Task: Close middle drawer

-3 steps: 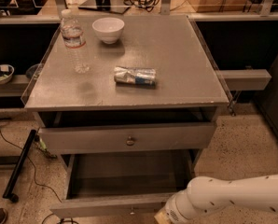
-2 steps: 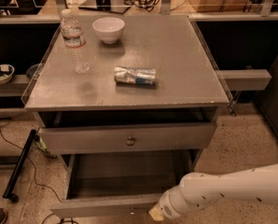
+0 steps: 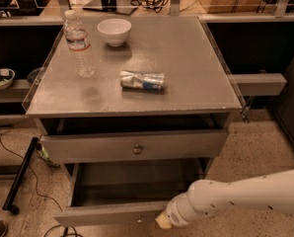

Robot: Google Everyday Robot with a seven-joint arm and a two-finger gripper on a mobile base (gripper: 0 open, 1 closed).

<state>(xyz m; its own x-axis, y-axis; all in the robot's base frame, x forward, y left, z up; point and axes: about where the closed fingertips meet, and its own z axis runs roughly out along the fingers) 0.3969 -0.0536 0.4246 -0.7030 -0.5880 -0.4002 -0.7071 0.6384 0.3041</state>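
The robot's white arm point(image 3: 245, 196) swung farther left over the past second. It carried the gripper point(image 3: 163, 220) along the near front panel of the open middle drawer point(image 3: 102, 214), a short way left to a spot near the panel's centre.

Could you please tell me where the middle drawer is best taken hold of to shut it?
Its centre knob, from the front: the middle drawer stands pulled out with a low flat front. The end effector is right beside that knob.
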